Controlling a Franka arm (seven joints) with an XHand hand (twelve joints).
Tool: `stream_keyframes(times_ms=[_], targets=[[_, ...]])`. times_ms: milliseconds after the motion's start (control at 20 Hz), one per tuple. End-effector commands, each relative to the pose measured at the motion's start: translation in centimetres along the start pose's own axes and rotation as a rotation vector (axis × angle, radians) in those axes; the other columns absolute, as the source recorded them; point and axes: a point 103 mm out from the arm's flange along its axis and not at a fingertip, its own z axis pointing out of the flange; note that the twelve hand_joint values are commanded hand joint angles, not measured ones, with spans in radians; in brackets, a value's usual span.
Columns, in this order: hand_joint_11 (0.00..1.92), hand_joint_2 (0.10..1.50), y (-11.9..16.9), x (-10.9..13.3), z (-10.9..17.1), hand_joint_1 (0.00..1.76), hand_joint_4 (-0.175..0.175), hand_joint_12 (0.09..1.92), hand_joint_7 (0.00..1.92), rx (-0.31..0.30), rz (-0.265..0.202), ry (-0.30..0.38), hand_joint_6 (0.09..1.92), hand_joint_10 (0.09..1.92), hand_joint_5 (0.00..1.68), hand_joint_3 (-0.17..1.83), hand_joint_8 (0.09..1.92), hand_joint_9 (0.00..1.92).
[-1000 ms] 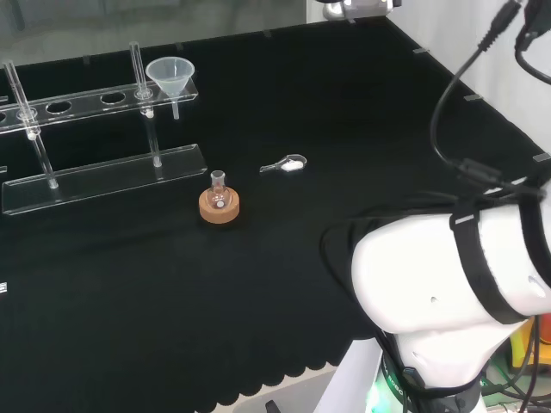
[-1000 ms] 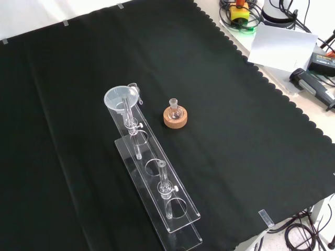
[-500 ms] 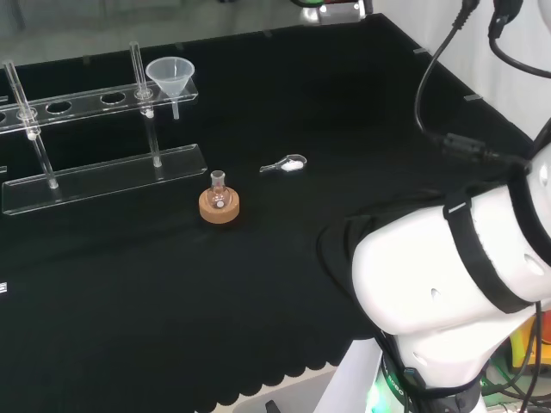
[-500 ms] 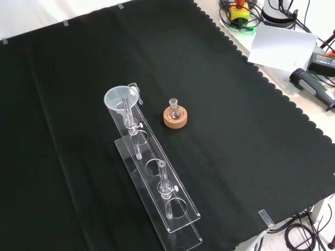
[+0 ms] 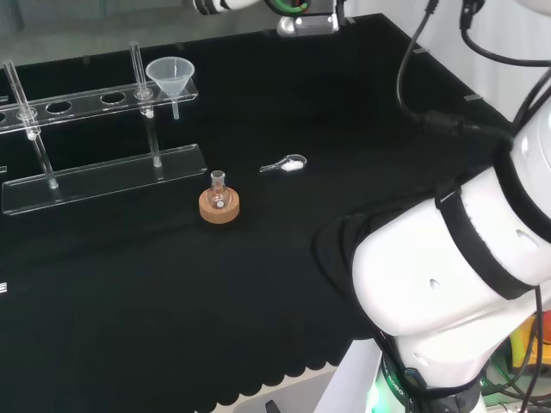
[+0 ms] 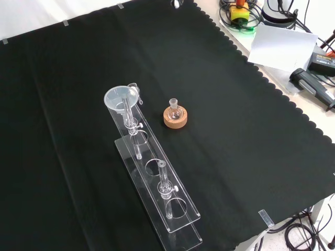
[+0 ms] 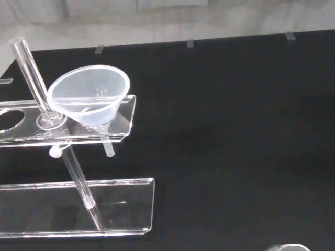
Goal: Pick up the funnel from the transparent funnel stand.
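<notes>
Over the bench, from the head view, the funnel (image 5: 170,76) is sitting in the end hole of the stand (image 5: 103,176), at that rack's right end, its spout hanging below the top plate; a flask (image 5: 219,191) on a cork ring (image 5: 219,207) is standing nearer, with a small spoon (image 5: 285,164) to its right, and the white arm (image 5: 448,284) is occupying the right side. Whether the hand is released or clenched cannot be told. Seen from the front view, the funnel (image 6: 122,99) is resting at the far end of the stand (image 6: 157,183), close beside an upright rod (image 6: 131,128), a detail the head view is rendering less plainly; the flask (image 6: 174,111) is standing just right of it. Judging from the wrist view, the funnel (image 7: 90,95) is lying ahead with the rod (image 7: 52,125) touching or nearly touching its rim, and its short spout is showing under the plate. Advice: the approach should be coming from the side away from the rod, closing on the cone's rim, then lifting straight up until the spout is clearing the hole, lest the rack be tipping.
</notes>
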Motion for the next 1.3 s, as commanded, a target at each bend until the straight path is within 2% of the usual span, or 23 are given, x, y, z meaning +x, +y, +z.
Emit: stream_keyframes(times_ms=[50, 450, 1300], targets=[[0.0, 0.63, 3.4, 2.2, 1.4, 0.23, 0.097, 0.09, 0.0, 0.006, -0.033, 0.03, 0.09, 0.09, 0.0, 0.02, 0.09, 0.0], [0.0, 0.62, 5.5, 4.6, 2.5, 0.23, 0.09, 0.09, 0.0, 0.042, -0.072, 0.046, 0.09, 0.09, 0.0, 0.02, 0.09, 0.0], [0.0, 0.62, 9.1, 6.9, 7.4, 0.22, 0.077, 0.09, 0.0, 0.155, -0.082, 0.063, 0.09, 0.09, 0.0, 0.01, 0.09, 0.0]])
